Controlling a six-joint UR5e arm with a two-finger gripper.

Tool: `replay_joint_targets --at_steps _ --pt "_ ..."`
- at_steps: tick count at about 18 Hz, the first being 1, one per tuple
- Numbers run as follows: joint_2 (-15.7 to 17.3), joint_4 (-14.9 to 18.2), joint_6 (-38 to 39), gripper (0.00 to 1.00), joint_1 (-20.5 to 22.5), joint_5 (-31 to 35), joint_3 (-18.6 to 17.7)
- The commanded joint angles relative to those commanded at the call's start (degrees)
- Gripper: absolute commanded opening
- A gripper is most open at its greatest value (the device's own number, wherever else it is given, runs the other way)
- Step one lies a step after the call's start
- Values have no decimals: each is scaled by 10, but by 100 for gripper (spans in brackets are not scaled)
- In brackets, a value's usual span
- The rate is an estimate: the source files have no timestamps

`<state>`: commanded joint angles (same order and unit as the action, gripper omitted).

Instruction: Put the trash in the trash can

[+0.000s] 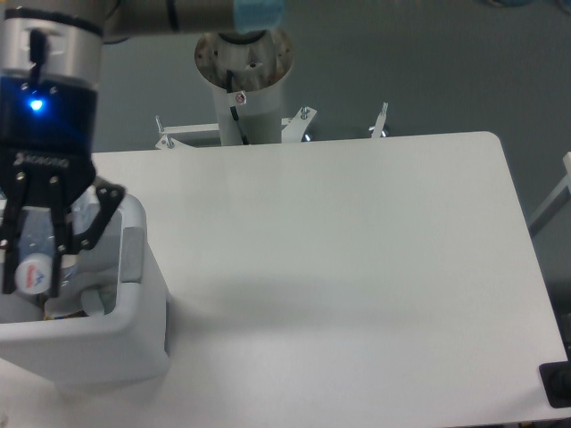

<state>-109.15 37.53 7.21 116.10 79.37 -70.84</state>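
Observation:
My gripper (34, 272) hangs over the opening of the white trash can (134, 330) at the far left, shut on the flattened clear bluish plastic bottle (37, 254). The bottle stands roughly upright between the black fingers, with its red-and-white label end at the bottom. Inside the can, below the gripper, a bit of whitish crumpled wrapper (89, 299) shows. The gripper hides most of the can's inside.
The white table (339, 267) stretches to the right of the can. The arm's base column (243, 80) stands behind the table's far edge. A dark object (558, 385) sits at the bottom right corner.

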Motion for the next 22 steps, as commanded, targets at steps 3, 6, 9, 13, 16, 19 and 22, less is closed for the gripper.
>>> replay_joint_targets --at_steps 3,6,9,13,16,19,22 --pt "-13 0 0 27 0 0 1" --pt "-16 0 -3 64 -1 0 -2" --pt "-15 0 -31 100 -1 2 4" --pt "-9 1 -30 100 3 4 0" --pt "-2 6 -30 100 24 34 -8" --pt "-1 7 -35 100 50 101 -20" --pt "-2 9 -48 100 91 117 -24"
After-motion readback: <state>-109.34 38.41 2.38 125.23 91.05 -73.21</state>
